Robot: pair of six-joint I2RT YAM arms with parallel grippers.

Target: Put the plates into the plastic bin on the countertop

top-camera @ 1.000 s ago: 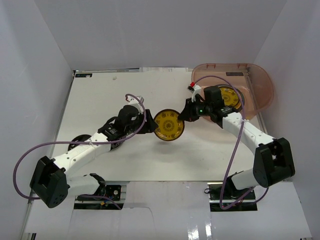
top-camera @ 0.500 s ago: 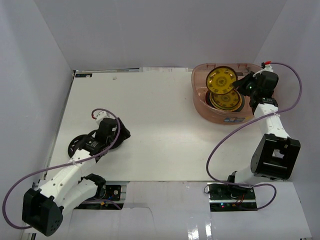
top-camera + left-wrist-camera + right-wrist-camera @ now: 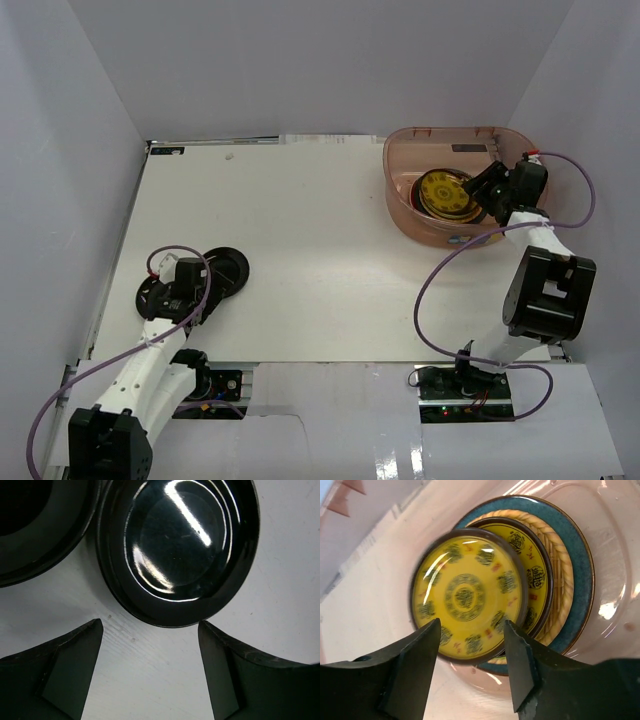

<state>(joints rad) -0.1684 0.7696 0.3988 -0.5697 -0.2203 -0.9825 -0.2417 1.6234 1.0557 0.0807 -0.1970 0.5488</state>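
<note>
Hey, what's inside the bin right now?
In the bin, a stack: yellow plate on top, second yellow plate under it, then tan plate, then blue plate. Anything beneath is covered.

- The plastic bin (image 3: 440,131) — translucent pinkish-brown, rounded — stands at the far right of the white surface (image 3: 320,220).
- Stacked inside it: a blue-grey plate (image 3: 582,570), a woven tan plate (image 3: 563,587), a yellow patterned plate (image 3: 537,575), and uppermost a blurred second yellow plate (image 3: 465,597), set off to one side.
- A glossy black plate (image 3: 180,545) lies flat at near left, just beside another dark round dish (image 3: 35,525).
</note>
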